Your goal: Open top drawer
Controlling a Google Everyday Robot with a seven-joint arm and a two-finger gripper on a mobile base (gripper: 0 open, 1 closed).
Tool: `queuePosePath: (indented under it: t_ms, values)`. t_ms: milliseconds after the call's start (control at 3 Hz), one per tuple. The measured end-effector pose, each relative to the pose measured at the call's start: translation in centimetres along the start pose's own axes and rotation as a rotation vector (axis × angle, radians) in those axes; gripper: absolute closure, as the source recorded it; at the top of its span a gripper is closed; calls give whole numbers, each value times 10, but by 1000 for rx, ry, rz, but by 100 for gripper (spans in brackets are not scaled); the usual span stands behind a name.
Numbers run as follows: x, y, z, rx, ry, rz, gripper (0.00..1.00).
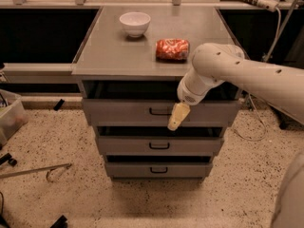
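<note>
The top drawer [118,112] is the uppermost and widest of three grey drawers in a metal cabinet. Its small black loop handle [159,111] sits at the middle of the front. A dark gap shows between the drawer front and the cabinet top. My gripper [174,122], with yellowish tips, hangs from the white arm [228,70] that reaches in from the right. It is in front of the top drawer's front, just right of the handle, with its tip down at the front's lower edge. I cannot tell whether it touches the handle.
A white bowl [135,23] and a red packet [172,49] lie on the cabinet top [109,56]. The middle drawer [123,145] and bottom drawer [128,169] are below. A metal rod [33,171] and a bin [9,118] are on the floor at left. Cables [251,122] hang at right.
</note>
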State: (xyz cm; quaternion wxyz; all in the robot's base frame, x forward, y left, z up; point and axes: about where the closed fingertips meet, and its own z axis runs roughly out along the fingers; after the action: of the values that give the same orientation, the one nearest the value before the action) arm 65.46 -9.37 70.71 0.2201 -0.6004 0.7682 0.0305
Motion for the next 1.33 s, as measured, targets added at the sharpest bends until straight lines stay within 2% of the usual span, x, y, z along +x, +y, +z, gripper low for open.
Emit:
queuePosePath:
  t_ms: [333, 667, 1000, 1333]
  values:
    - [1, -3, 20, -29, 16, -7, 0]
    - [8, 5, 56, -118, 44, -26, 0]
    - [7, 12, 63, -160, 47, -28, 0]
    - [6, 11, 61, -160, 46, -28, 0]
